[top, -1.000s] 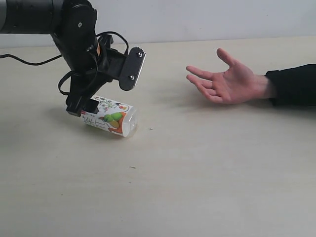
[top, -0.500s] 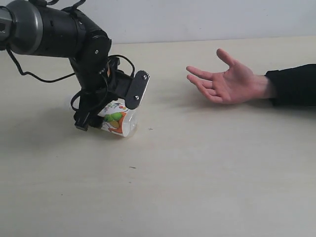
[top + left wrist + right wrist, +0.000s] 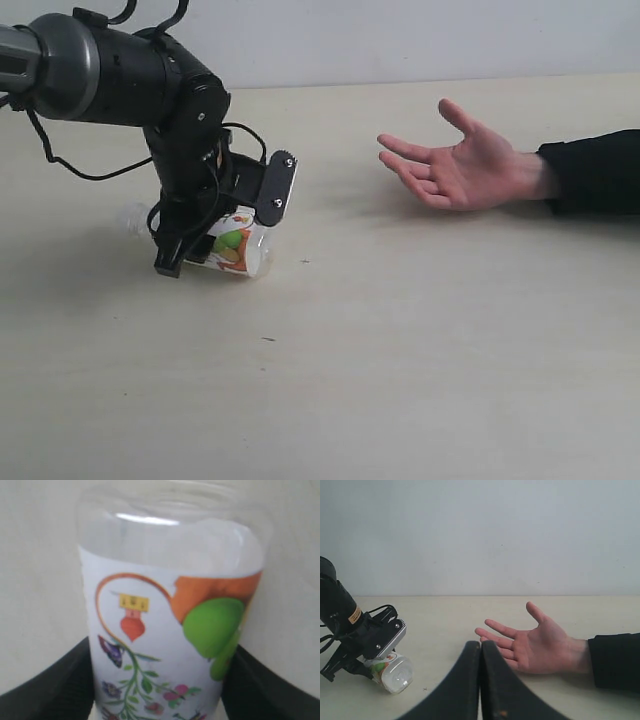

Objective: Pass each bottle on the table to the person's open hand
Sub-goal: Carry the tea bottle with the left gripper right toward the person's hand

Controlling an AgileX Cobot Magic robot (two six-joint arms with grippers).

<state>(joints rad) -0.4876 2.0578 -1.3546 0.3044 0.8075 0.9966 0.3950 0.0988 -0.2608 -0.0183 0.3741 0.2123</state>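
One bottle (image 3: pixel 238 247) with a white fruit-and-flower label lies on its side on the table (image 3: pixel 400 350), its clear neck pointing left. My left gripper (image 3: pixel 200 252) is lowered over it, closed on it, with a black finger (image 3: pixel 45 690) close against each side of the label (image 3: pixel 165 630). The same bottle (image 3: pixel 395 672) shows in the right wrist view, base toward the camera. The person's open hand (image 3: pixel 465 165) rests palm up at the right, apart from the bottle. My right gripper (image 3: pixel 480 647) is shut and empty, facing the hand (image 3: pixel 540 647). The other bottles are out of view.
The person's black sleeve (image 3: pixel 595 170) lies along the table's right edge. A white wall (image 3: pixel 400 40) runs behind the table. Black cables (image 3: pixel 70 165) hang from the left arm.
The left arm has swung down and turned over the bottle, so its fingers now straddle the label. The bottle shifted slightly on the table. The hand has not moved.
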